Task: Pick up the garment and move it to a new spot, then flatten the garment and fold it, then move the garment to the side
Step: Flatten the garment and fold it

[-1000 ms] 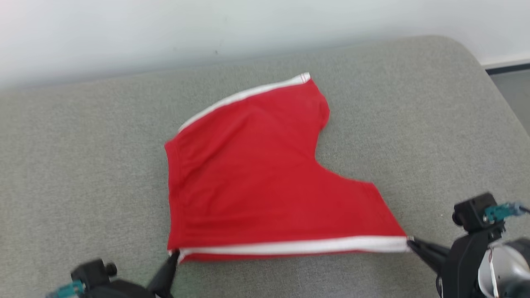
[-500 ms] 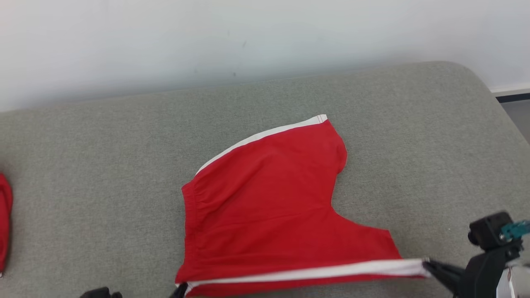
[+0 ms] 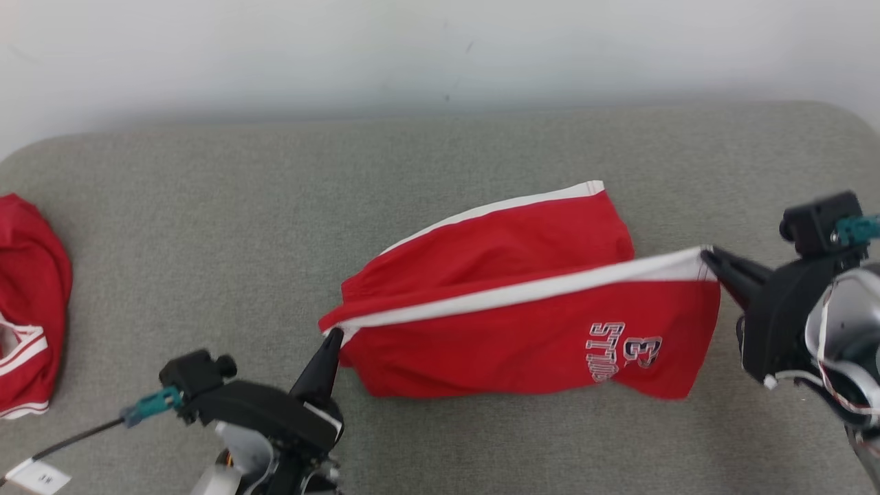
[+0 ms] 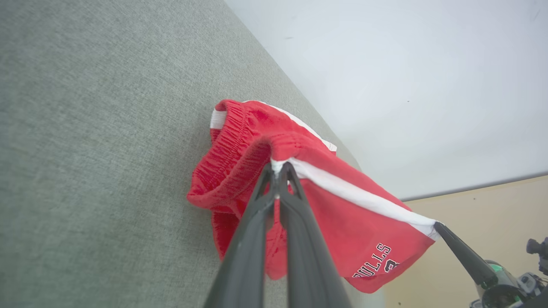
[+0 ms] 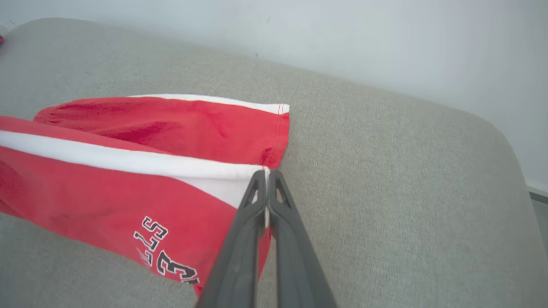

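The red shorts sit near the middle of the grey cushion, partly raised. The far leg lies flat on the cushion. The near leg, the one bearing the printed lettering, hangs from the white side stripe stretched between the two grippers. The left gripper is clamped on the waistband end of the stripe and the right gripper on the hem end; both sets of jaws are pressed together on cloth with no visible gap. The step in hand appears to be the fold, leg over leg. To execute it well, carry both ends toward the far leg at equal height and equal pace, so that the stripe runs straight and the hanging panel does not bunch. Lower the held edge until it lies along the far leg's white edge, waistband on waistband and hem on hem. Avoid pulling the ends apart hard enough to drag the resting leg across the cushion. Release only once the cloth lies on the layer beneath. A second red garment lies at the left end of the cushion, well apart, and plays no part in this fold.
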Motion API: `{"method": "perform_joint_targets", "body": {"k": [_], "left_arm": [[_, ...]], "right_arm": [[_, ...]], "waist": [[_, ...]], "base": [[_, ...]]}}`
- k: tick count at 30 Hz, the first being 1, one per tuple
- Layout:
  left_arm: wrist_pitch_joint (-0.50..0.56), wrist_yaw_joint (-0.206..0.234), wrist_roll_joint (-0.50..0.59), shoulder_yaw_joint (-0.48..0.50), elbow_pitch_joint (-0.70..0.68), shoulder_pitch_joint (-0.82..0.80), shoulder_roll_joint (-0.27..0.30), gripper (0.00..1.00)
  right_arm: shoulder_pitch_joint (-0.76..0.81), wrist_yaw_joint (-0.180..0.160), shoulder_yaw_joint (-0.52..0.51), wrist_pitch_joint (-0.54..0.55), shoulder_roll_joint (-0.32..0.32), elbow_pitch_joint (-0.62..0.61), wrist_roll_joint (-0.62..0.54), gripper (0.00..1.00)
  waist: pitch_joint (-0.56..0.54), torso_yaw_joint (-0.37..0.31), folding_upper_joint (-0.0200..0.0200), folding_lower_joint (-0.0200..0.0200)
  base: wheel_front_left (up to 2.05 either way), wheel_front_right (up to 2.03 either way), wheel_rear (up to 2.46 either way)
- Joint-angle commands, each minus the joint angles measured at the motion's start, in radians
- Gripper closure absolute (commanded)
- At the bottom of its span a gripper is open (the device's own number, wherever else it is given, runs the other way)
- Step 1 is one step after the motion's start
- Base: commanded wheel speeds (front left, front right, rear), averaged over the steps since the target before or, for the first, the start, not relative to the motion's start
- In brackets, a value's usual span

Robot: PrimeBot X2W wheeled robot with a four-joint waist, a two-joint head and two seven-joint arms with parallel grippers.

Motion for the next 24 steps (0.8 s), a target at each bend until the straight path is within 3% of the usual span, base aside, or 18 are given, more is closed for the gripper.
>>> {"method": "perform_joint_targets", "body": {"k": [1,7,15,24], "left_arm": [[-0.007,0.004,0.011,-0.004,0.033,-0.05,-0.02,1.0],[-0.053,0.019,0.042,-0.004,0.126,-0.178,-0.08,1.0],[-0.1,0.066,0.106,-0.035,0.243,-0.327,-0.116,1.0],[-0.125,0.064,0.122,-0.059,0.341,-0.426,-0.136,1.0]], "right_arm": [[-0.065,-0.002,0.021,-0.04,-0.006,0.054,0.001,1.0],[-0.24,-0.002,0.07,-0.158,0.002,0.235,-0.01,1.0],[-0.406,-0.002,0.088,-0.312,0.026,0.443,-0.039,1.0],[-0.502,-0.002,0.114,-0.412,0.067,0.611,-0.061,1.0]], "waist": [[0.045,0.041,-0.0001,-0.0001],[0.104,0.076,-0.0001,-0.0001],[0.183,0.119,-0.0001,-0.0001],[0.232,0.135,-0.0001,-0.0001]], "base": [[0.0,0.0,0.0],[0.0,0.0,0.0],[0.0,0.0,0.0],[0.0,0.0,0.0]]}}
